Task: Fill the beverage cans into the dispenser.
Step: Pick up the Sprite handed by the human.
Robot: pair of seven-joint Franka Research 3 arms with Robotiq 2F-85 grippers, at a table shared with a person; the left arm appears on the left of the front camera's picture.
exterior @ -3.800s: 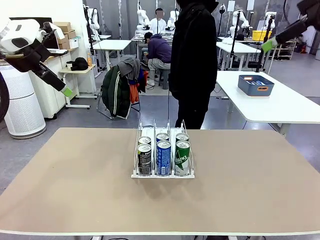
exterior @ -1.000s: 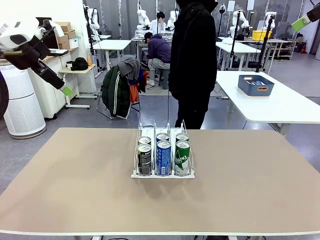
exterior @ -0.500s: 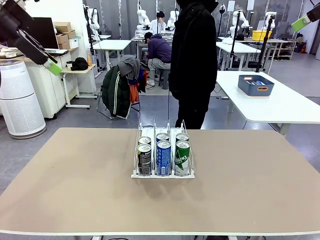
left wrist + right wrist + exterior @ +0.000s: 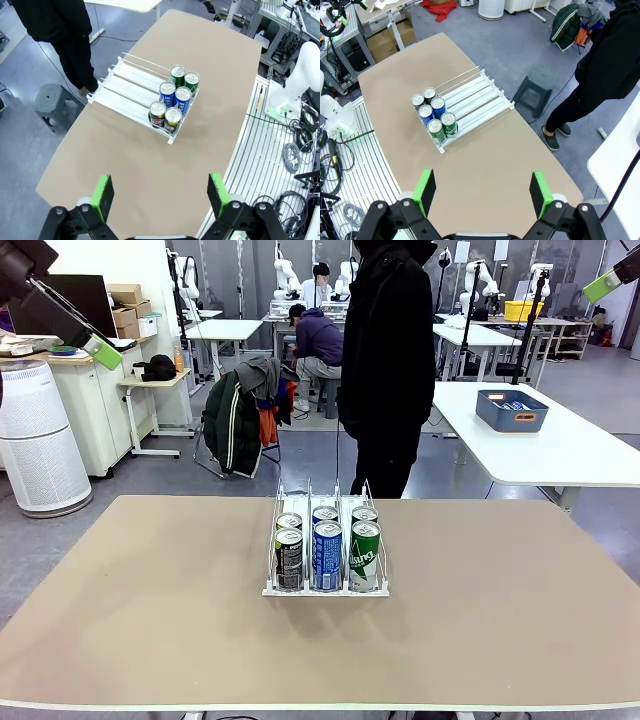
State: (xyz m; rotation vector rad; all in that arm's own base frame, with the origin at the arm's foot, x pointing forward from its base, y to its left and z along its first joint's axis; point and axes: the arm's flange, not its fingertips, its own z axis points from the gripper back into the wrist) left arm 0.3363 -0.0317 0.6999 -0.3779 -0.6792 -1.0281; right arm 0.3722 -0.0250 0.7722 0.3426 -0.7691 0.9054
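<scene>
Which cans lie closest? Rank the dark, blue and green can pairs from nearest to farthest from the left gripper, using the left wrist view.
1. Dark cans, in the dispenser lane on the side of the left gripper.
2. Blue cans, in the middle lane.
3. Green cans, in the far lane, toward the robot's right.

Six upright cans [image 4: 327,552] fill dispenser [image 4: 325,590] front

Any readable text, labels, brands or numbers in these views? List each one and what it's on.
"sung": white letters running up the front green can. Only part of the print faces the camera, so the reading is unsure.
White print on the front blue can: too small to read.
Label on the front dark can: too blurred to read.
Can print in both wrist views: too small to read.
</scene>
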